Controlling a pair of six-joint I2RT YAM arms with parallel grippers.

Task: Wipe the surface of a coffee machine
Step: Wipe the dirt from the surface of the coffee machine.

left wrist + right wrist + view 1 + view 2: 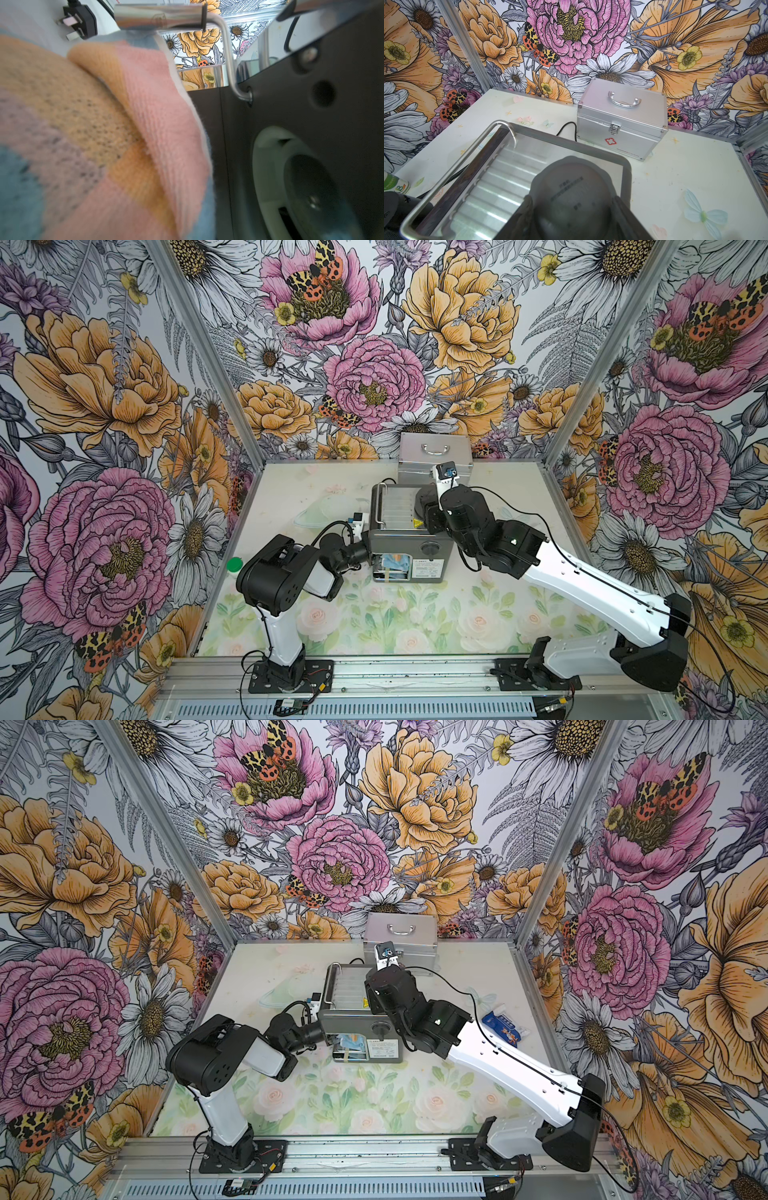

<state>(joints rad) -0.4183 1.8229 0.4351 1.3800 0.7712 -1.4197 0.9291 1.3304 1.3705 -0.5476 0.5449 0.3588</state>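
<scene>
The coffee machine is a boxy dark-grey appliance in the middle of the table, seen in both top views. A yellow sticker and a ribbed top tray are on top of it. My right gripper reaches down from above, and its fingers clasp both sides of the grey dome cap. My left gripper is at the machine's front recess, shut on a pink, orange and blue cloth. The cloth lies against the dark front panel and hides the left fingers.
A silver aluminium case with a handle stands behind the machine at the back wall. A green-capped bottle sits near the left wall and a blue packet to the right. A metal steam wand and a power plug are close to the cloth.
</scene>
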